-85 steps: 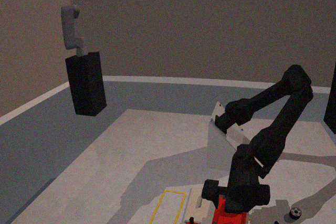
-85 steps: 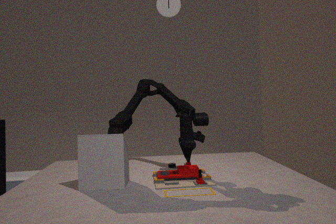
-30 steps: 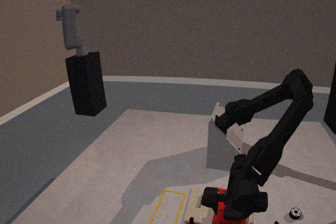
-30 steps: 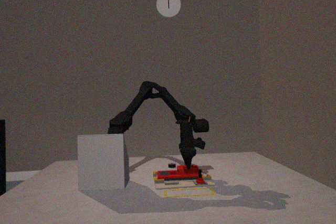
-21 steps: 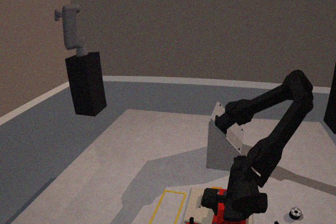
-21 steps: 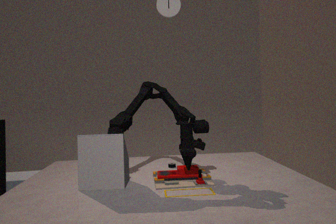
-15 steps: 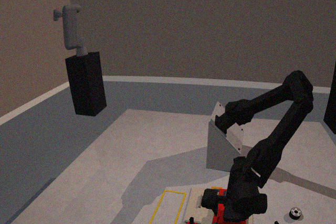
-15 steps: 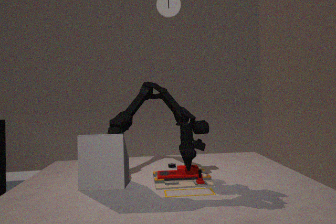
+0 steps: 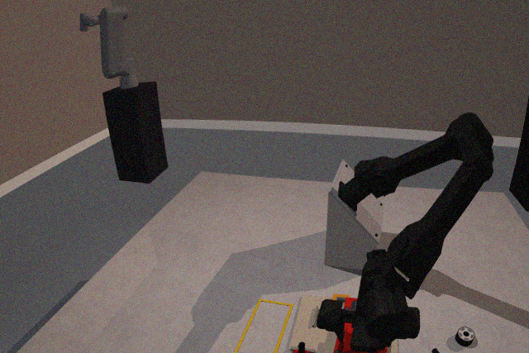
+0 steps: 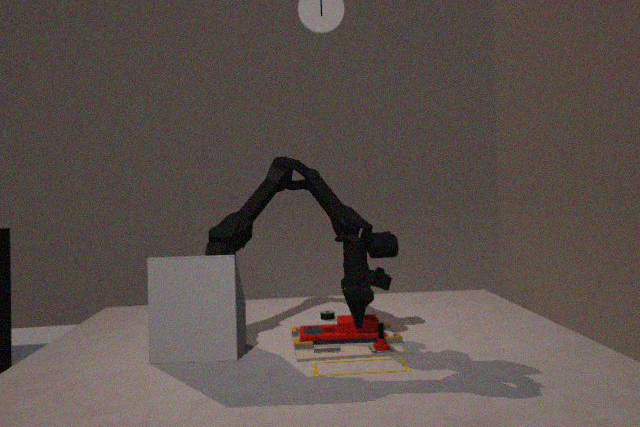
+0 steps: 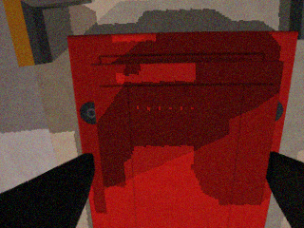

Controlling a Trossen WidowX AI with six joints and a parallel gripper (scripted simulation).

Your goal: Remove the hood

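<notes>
The toy car point(image 9: 345, 332) point(image 10: 316, 331) is red and sits in a light fixture with orange corner pieces. Its hood point(image 10: 345, 324) point(image 11: 161, 199) is the raised red part at the right in the exterior view and fills the middle of the wrist view. My gripper point(image 10: 359, 327) point(image 11: 178, 161) is open, pointing down, with one fingertip at each side of the hood, low at its height. Small gaps seem to remain; contact cannot be told. The marked area point(image 9: 276, 302) point(image 10: 361, 373) is a yellow outline on the table beside the fixture. My arm hides much of the car in the top view.
The beige fixture board point(image 9: 313, 306) lies between car and outline. A small red-based piece with a black post point(image 10: 381, 345) stands on its near side. A black wheel point(image 9: 465, 335) point(image 10: 327, 315) lies beyond the car. The arm's grey mount point(image 9: 344, 238) point(image 10: 191, 308) stands at the left.
</notes>
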